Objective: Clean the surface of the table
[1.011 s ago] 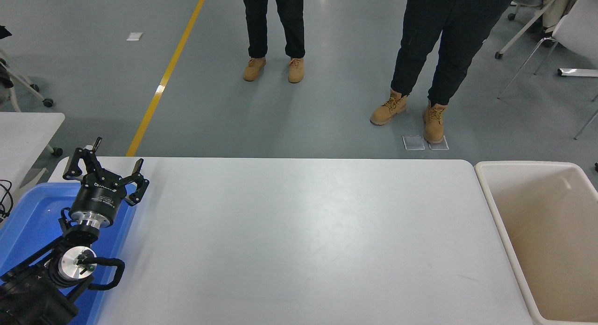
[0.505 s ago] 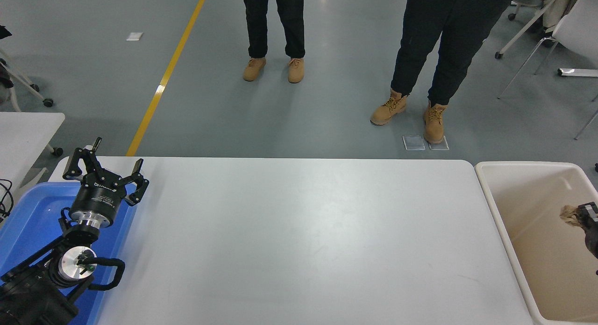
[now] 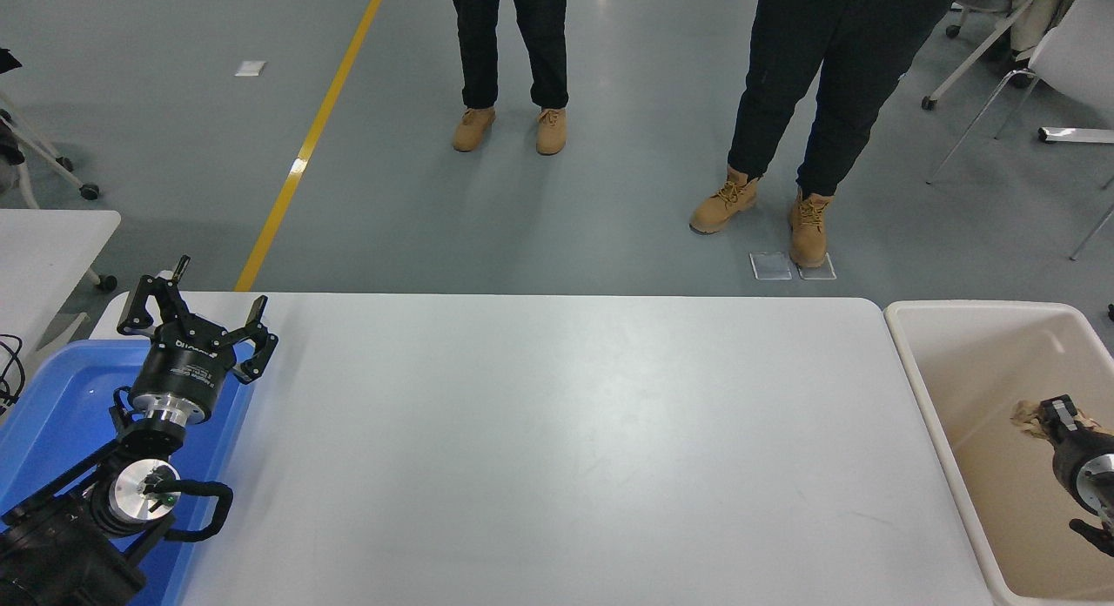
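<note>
Right gripper (image 3: 1044, 412) over beige bin (image 3: 905, 362), pinching what looks like a tan rag (image 3: 1029, 419); left gripper (image 3: 193, 314) spread over blue bin (image 3: 52, 397); lettering illegible.

there is one view only, so no second view shares anything with it. the head view looks from high on the robot's side, forward and down over the table surface (image 3: 557, 449). the near edge runs off the bottom of the picture; the far edge crosses about mid-height. beyond it the grey floor (image 3: 174, 136) fills the top half. the arms enter from the lower left corner and the right edge.
</note>
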Tool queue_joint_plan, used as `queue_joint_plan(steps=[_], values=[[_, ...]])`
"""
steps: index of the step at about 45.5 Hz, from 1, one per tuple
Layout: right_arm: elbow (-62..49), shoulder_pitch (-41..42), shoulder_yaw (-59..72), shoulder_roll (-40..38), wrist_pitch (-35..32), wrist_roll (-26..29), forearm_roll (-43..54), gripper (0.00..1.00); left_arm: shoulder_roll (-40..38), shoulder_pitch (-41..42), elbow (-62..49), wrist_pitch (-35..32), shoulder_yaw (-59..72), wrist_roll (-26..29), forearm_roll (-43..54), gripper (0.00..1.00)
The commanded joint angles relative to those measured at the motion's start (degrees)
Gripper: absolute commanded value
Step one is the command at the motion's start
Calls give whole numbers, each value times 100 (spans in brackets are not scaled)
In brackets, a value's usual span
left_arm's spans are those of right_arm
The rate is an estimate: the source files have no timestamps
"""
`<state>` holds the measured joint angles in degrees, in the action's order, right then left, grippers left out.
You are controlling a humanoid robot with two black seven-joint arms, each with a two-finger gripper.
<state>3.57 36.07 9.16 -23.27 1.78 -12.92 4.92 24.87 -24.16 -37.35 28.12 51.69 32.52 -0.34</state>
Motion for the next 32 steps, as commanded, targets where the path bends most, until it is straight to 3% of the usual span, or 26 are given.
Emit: queue_joint_plan(steps=[1, 3, 10, 15, 20, 32], values=[[-5, -56, -20, 24, 68, -9, -35, 11, 0, -1, 0, 0, -1, 0, -1, 99], [-5, -65, -11, 24, 112, -9, -43, 13, 0, -1, 0, 0, -1, 0, -1, 99], [-5, -82, -20, 24, 253, -9, -79, 36, 0, -1, 0, 0, -1, 0, -1, 99], [-5, -82, -20, 24, 296, -9, -79, 65, 0, -1, 0, 0, -1, 0, -1, 99], [-5, -109, -20, 16, 349, -9, -87, 80, 0, -1, 0, 0, -1, 0, 7, 99], [12, -135, -20, 24, 349, -17, -87, 96, 0, -1, 0, 0, -1, 0, -1, 99]])
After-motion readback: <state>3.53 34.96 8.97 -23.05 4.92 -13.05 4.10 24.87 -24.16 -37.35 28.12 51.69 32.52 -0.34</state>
